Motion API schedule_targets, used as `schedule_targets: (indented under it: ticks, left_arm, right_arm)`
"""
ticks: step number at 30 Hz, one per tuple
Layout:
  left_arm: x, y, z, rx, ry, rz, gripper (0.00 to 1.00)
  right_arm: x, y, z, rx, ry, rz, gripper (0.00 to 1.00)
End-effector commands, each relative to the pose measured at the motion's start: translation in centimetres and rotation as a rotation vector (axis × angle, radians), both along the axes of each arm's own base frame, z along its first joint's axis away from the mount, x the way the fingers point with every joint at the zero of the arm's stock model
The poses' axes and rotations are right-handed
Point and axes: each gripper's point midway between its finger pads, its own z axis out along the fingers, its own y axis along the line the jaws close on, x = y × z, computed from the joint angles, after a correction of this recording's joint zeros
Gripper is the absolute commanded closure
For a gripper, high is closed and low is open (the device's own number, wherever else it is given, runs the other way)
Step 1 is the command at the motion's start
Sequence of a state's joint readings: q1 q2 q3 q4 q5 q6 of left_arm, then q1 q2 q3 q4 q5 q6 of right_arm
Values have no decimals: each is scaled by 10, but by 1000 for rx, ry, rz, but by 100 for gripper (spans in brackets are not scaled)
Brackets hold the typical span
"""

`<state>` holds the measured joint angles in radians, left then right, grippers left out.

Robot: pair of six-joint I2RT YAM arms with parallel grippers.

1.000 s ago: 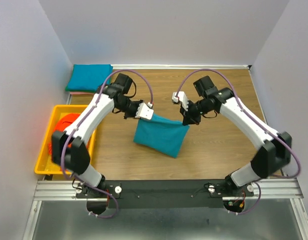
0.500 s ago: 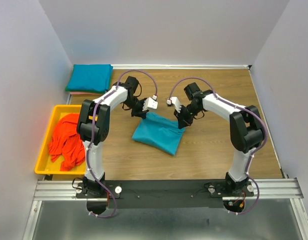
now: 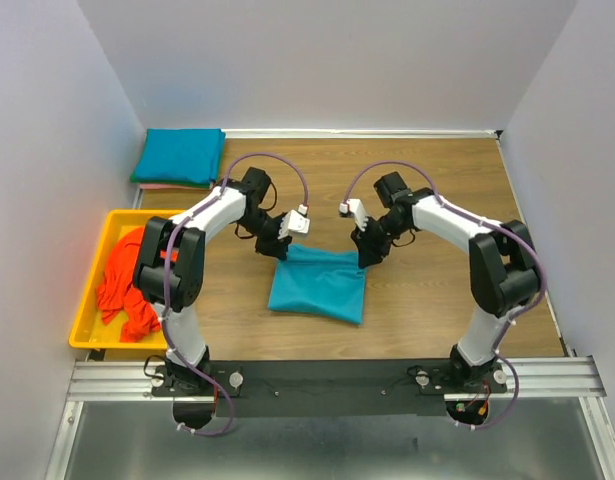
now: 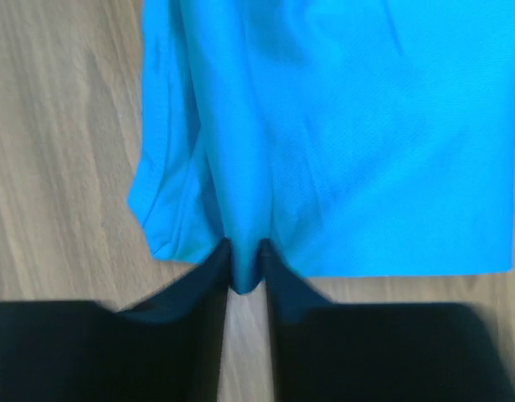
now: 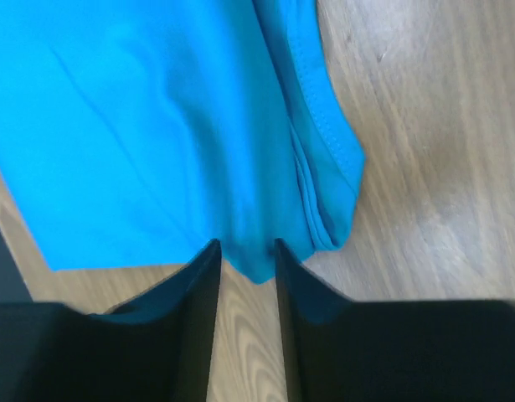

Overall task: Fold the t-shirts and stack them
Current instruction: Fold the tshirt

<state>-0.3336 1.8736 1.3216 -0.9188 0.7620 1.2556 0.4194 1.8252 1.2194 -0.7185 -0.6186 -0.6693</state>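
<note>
A folded teal-blue t-shirt (image 3: 317, 283) lies flat on the wooden table in the middle of the top view. My left gripper (image 3: 278, 246) is low at its far left corner and my right gripper (image 3: 366, 252) at its far right corner. In the left wrist view the left gripper (image 4: 244, 254) has its jaws a little apart, with a bunched tip of the shirt (image 4: 341, 126) between the fingertips. The right gripper (image 5: 244, 249) stands slightly wider, with the shirt's (image 5: 157, 126) corner lying loose in the gap. Orange-red t-shirts (image 3: 127, 280) are heaped in the tray.
A yellow plastic tray (image 3: 87, 338) sits at the left edge of the table. A folded teal stack (image 3: 179, 156) rests in the far left corner against the wall. White walls close off the back and both sides.
Both grippers came down and toward the near side, laying the hanging teal shirt flat on the table. Their jaws, shut on its corners before, have parted slightly.
</note>
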Motion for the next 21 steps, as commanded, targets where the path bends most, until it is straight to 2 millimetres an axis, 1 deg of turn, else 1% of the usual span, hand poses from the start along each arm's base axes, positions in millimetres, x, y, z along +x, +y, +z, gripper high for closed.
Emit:
schedule_targets:
  ticks: [1,2,3,4,6,7,8,10,11,12,13,14,15,16,17,18,19,21]
  left_arm:
    - [-6,-6,40,-66,-38,3,60]
    - [-2,-8,50,-81,-69,7,55]
    - [1,-10,56,-93,-86,12,52]
    - [6,-14,66,-117,-107,15,50]
    - [12,-24,74,-140,-132,14,48]
    - [13,-28,74,-142,-128,13,48]
    - [19,-33,71,-142,-136,7,48]
    - [20,-44,66,-140,-135,-12,47]
    - [20,-49,63,-137,-130,-14,46]
    - [27,-55,56,-140,-140,-12,45]
    - [28,-59,52,-137,-137,-15,45]
    - [28,-67,46,-135,-124,-20,45]
    - [32,-71,45,-144,-130,-20,45]
    - [32,-77,44,-148,-124,-26,45]
    - [33,-80,43,-150,-121,-29,45]
    - [31,-83,36,-146,-103,-33,45]
    - [31,-85,34,-145,-100,-36,45]
    - [26,-90,24,-136,-79,-49,45]
  right_arm:
    - [-2,7,41,73,9,-77,56]
    - [2,9,49,88,19,-111,55]
    - [8,7,54,106,28,-141,55]
    - [18,12,67,144,22,-155,55]
    - [31,9,73,175,66,-225,56]
    - [37,10,76,191,80,-241,57]
    - [44,14,74,209,119,-262,59]
    - [53,17,71,227,153,-278,62]
    - [54,20,62,223,187,-284,64]
    - [59,23,63,237,202,-292,68]
    - [61,26,61,245,223,-295,69]
    - [62,32,53,259,271,-294,70]
    - [68,36,56,277,292,-310,72]
    - [71,41,57,302,311,-305,73]
    - [73,45,54,307,329,-306,74]
    - [76,46,44,301,364,-322,75]
    - [83,49,44,313,357,-318,76]
    - [86,51,37,311,374,-320,78]
